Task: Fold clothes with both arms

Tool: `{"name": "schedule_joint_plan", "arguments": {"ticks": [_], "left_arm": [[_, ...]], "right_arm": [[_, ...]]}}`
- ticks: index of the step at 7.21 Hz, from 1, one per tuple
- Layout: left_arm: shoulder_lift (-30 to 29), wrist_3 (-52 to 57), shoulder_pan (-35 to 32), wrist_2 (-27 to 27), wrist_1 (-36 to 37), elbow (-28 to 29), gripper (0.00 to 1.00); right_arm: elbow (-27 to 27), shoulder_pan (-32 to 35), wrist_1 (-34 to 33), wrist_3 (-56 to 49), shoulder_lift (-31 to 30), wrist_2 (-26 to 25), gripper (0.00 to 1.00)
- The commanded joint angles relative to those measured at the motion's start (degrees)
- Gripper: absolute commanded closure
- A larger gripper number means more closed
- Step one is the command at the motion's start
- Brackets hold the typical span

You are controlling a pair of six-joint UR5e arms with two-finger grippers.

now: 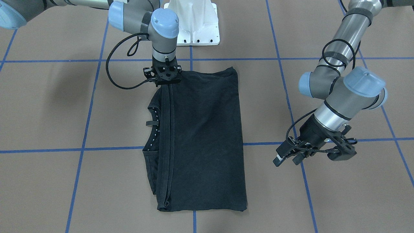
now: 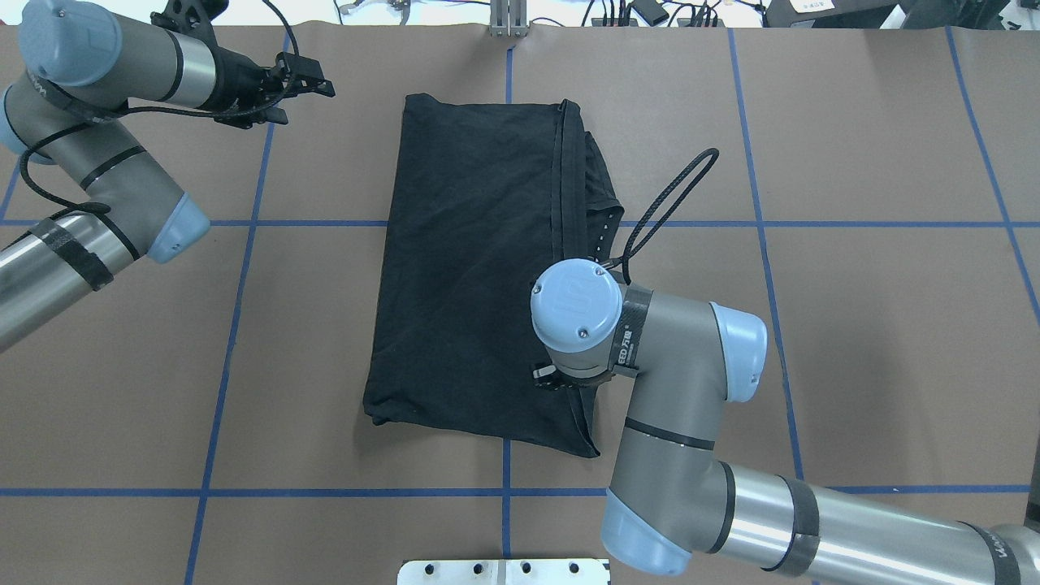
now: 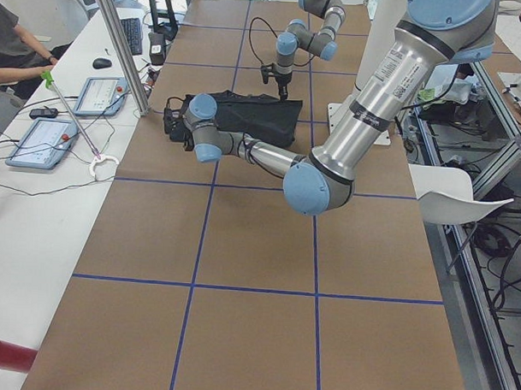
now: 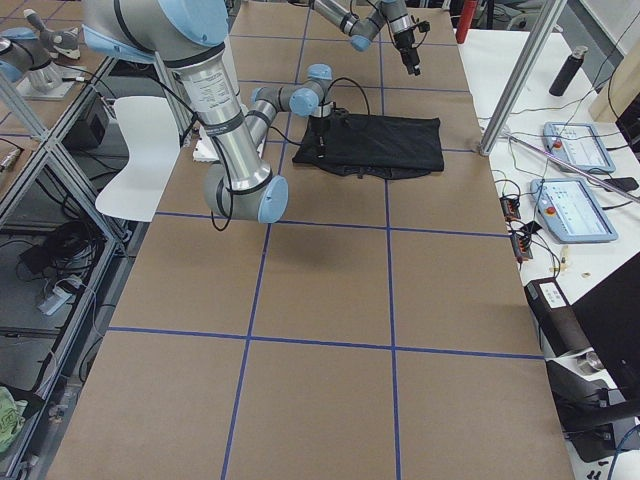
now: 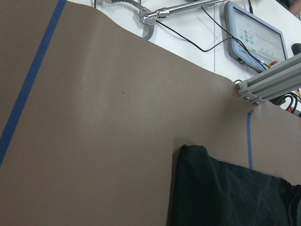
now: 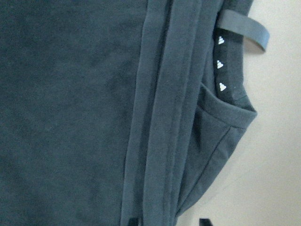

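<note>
Shirt (image 1: 207, 139) folded crosswise, hem up near collar; more folds prob. remain. R fingers (image 6: 134, 222) spread over near hem; L fingers (image 1: 279, 158) spread, off shirt.

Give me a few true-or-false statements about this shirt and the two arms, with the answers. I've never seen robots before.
1. The black T-shirt lies folded on the table. True.
2. Both arms are over the shirt. False: only the right arm is above it; the left fingers hang off to one side, over bare table.
3. Small white marks show inside the collar. True.
4. The table is green with red lines. False: it is brown with blue lines.
5. A big logo shows on the shirt. False: only plain black cloth shows.
</note>
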Motion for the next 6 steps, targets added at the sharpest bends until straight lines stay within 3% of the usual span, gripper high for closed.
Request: {"name": "schedule_joint_plan", "arguments": {"ticks": [1, 2, 4, 6], "left_arm": [[0.0, 0.0, -0.1, 0.0, 0.0, 0.0, 0.0], [0.0, 0.0, 0.0, 0.0, 0.0, 0.0, 0.0], [0.0, -0.1, -0.1, 0.0, 0.0, 0.0, 0.0], [-0.2, -0.3, 0.0, 0.0, 0.0, 0.0, 0.0]], "right_arm": [[0.0, -2.7, 0.0, 0.8, 0.3, -0.5, 0.36], [0.0, -3.7, -0.1, 0.9, 0.3, -0.9, 0.36], [0.1, -3.2, -0.9, 0.9, 0.2, -0.9, 0.52], [0.0, -1.3, -1.8, -0.2, -0.2, -0.8, 0.56]]}}
